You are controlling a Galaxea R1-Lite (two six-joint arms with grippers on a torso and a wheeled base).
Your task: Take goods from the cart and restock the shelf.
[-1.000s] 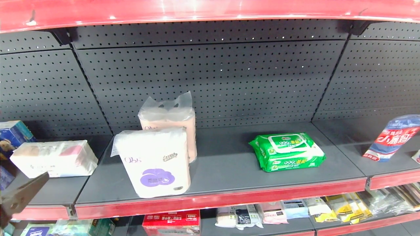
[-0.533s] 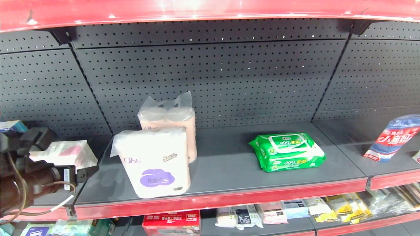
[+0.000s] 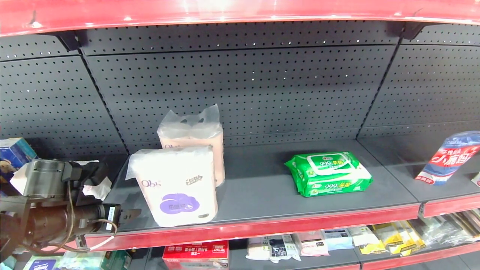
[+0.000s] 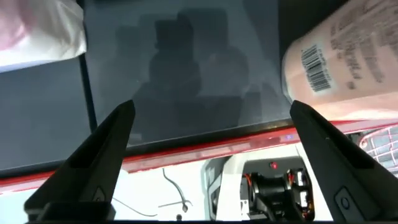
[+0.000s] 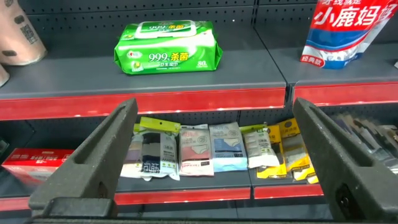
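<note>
- Dark grey pegboard (image 3: 243,93) backs a store shelf (image 3: 262,198) with a red front lip. Another red-edged level sits above it and one more below.
- In the left part of the middle bay, a white tissue pack (image 3: 180,187) stands upright at the near edge. It is wrapped in clear plastic and has a purple cloud printed low on its face.
- Right behind it, touching or nearly so, stands a pale pink pack of rolls (image 3: 202,138). Its clear carry handle sticks up at the top.
- A green wipes pack (image 3: 328,173) with a white flap label lies flat in the right part of the same bay, well apart from the two tissue packs.
- In the right bay, a blue and red bag (image 3: 448,157) leans back toward the far wall.
- In the left bay lie a white wrapped pack (image 3: 95,189), partly hidden by the arm, and a blue pack (image 3: 13,153) at the far left.
- On the level below are a red box (image 3: 195,255) and, to its right, a row of small flat sachets (image 3: 337,240).
- The left gripper (image 4: 211,109) is at the shelf's front lip, just left of the white tissue pack and not touching it. Its fingers are spread wide with nothing between them.
- The right gripper (image 5: 214,102) faces the shelf front from nearer in, below the green wipes pack. Its fingers are also spread and hold nothing.
</note>
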